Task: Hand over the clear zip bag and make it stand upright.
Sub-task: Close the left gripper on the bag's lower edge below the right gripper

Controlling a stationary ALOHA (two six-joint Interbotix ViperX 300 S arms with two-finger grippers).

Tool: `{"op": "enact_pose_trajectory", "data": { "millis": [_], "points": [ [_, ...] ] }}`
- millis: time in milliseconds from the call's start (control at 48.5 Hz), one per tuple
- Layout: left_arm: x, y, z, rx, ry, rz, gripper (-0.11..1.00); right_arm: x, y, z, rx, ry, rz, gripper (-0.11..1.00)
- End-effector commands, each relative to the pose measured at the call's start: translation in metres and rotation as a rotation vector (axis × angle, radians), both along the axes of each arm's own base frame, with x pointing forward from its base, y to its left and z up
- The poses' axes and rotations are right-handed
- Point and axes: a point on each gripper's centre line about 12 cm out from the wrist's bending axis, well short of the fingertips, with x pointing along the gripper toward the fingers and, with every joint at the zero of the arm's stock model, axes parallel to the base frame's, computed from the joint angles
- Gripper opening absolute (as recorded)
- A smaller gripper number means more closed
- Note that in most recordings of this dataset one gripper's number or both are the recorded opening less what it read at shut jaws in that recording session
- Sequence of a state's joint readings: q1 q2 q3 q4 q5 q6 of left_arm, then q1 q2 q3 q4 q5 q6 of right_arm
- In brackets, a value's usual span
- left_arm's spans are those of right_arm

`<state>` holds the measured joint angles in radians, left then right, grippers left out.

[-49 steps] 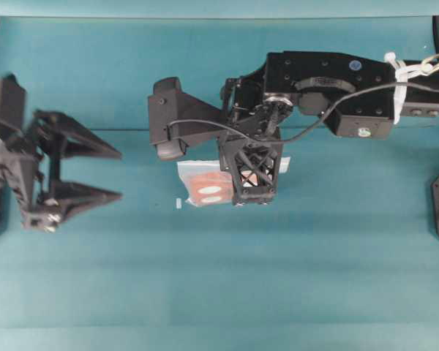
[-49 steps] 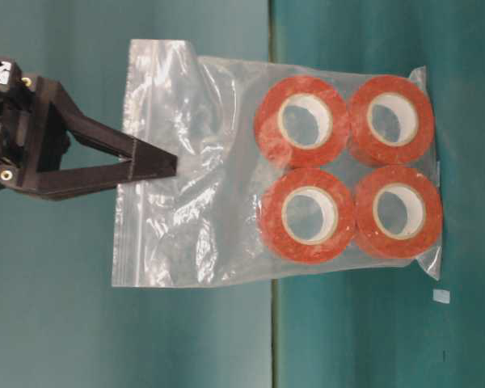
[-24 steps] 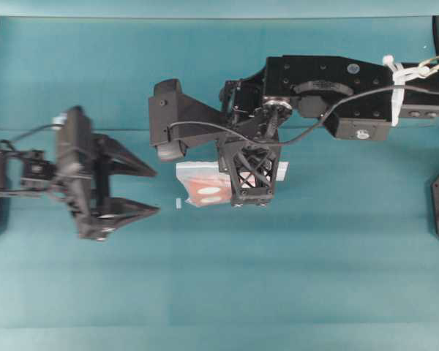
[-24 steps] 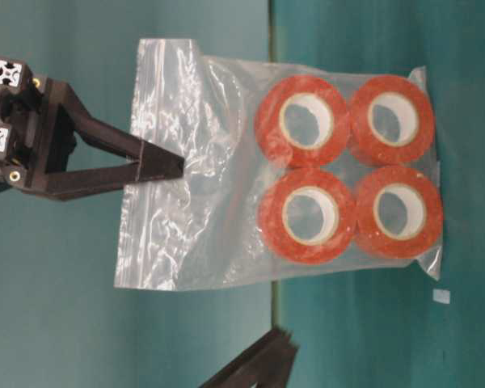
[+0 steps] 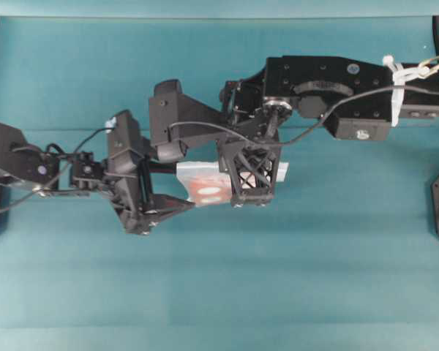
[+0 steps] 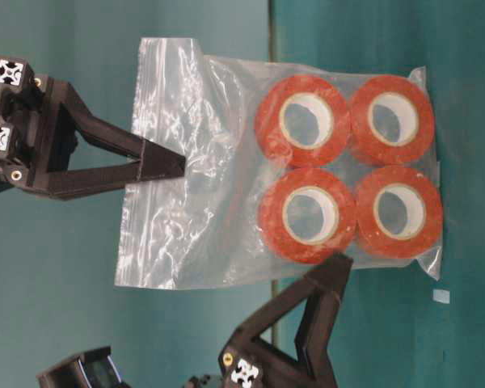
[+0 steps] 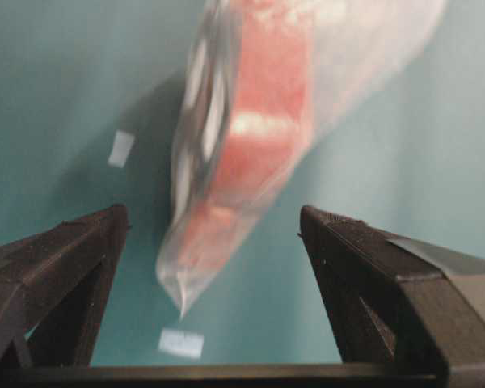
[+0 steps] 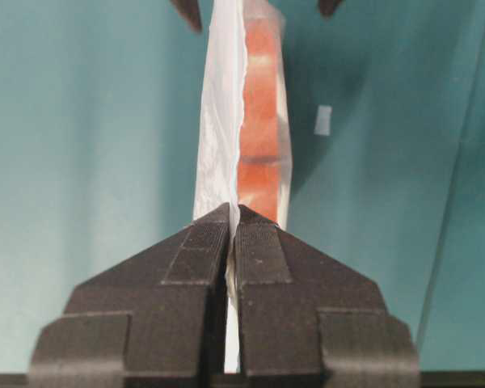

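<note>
Right tool pinching clear zip bag top edge, spread left tool straddling its lower corner, teal counter lying bare around.

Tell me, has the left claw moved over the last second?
Yes. In the overhead view the left claw has swept rightward from the table's left edge up to the clear zip bag that the right claw holds still.

Clear zip bag: transparent crinkled plastic, rectangular, four orange-red rolls with white cores packed two-by-two at one end. Empty zip-seal end opposite. Hangs edge-on above teal tabletop, rolls at low end, lower corner pointed down in left wrist view.
</note>
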<state>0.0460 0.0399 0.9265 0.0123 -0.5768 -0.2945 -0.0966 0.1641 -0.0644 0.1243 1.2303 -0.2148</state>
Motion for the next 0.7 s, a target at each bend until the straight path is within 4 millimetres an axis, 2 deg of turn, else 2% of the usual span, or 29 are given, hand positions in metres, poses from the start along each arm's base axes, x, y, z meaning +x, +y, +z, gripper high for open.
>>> {"op": "enact_pose_trajectory", "data": {
  "millis": [0, 330, 680],
  "points": [
    [0.009, -0.002, 0.008, 0.001, -0.041, -0.007, 0.93, 0.000, 0.001, 0.008, -0.001, -0.025, -0.005, 0.01],
    [0.027, -0.004, -0.003, -0.003, -0.057, -0.012, 0.93, -0.001, 0.000, 0.008, -0.016, -0.025, -0.004, 0.01],
    [0.034, -0.003, -0.021, -0.009, -0.074, -0.008, 0.93, 0.000, -0.002, 0.007, -0.024, -0.040, -0.007, 0.01]
  ]
}}
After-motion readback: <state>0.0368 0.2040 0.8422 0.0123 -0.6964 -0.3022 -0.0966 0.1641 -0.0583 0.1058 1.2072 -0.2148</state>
